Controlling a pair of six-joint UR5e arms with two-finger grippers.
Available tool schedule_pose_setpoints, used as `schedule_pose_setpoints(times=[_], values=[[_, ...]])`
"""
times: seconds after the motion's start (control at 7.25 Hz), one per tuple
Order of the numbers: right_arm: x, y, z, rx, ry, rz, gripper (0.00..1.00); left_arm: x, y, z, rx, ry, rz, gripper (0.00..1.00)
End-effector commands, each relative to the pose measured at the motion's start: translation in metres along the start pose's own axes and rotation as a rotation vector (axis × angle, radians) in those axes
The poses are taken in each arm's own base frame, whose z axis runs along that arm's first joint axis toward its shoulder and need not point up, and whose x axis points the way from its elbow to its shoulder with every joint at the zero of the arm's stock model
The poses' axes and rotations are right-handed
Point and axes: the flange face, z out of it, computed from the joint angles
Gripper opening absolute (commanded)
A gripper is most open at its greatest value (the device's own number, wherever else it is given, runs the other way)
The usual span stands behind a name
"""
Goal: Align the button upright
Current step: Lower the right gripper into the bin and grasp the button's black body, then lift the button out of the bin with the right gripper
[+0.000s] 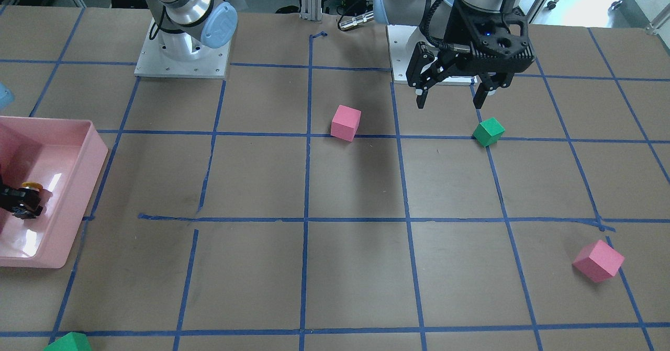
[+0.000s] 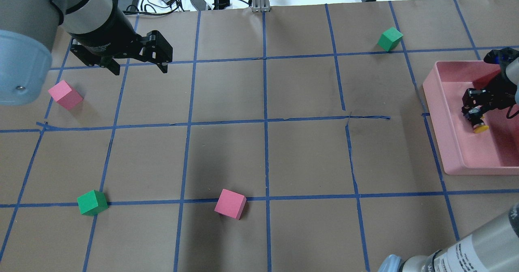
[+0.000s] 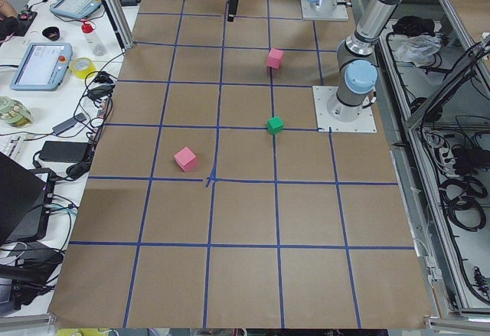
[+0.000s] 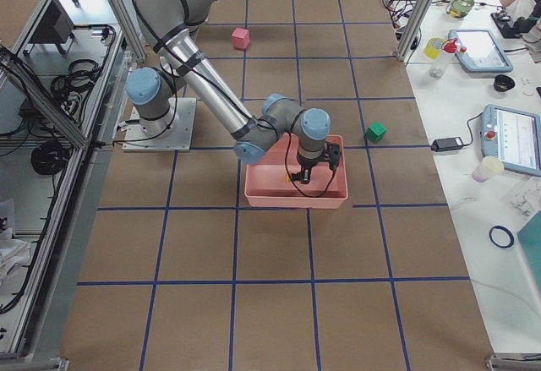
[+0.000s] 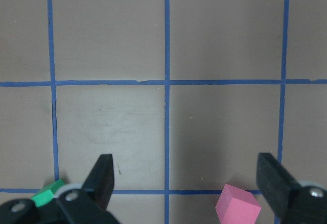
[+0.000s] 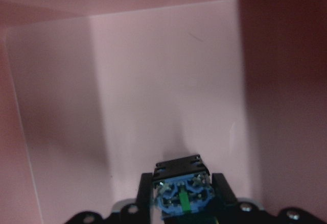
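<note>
Inside the pink tray [image 2: 454,142], the right hand [image 6: 182,198] is closing on the button [image 2: 481,128] — left hand [image 1: 453,99] hovers open.

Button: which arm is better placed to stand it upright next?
Right. The right gripper is down in the pink bin, jaws closing on the button; the left gripper hangs open, far from it.

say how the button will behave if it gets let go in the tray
Probably stiff and light: the button is small hard-looking plastic, between the open jaws of the right end effector. Its round cap could let it roll if laid sideways on the glossy floor of the tray. The blocky base should stand steadier.
</note>
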Motion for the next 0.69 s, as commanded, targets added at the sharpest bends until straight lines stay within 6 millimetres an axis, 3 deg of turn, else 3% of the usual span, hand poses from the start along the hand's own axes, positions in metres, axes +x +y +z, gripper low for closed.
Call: schedule_pose_setpoints(times=[0.0,0.28,0.55], values=[[0.002,-0.003,-0.01,0.022,0.016,-0.047,0.01,0.0,0.0,0.0,0.0,0.001,0.0,1.0],[0.002,-0.004,-0.013,0.026,0.018,-0.048,0.0,0.0,-0.001,-0.002,0.006,0.001,0.001,1.0],[-0.002,0.002,-0.057,0.073,0.043,-0.049,0.0,0.0,0.0,-0.001,0.003,0.001,0.0,1.0]])
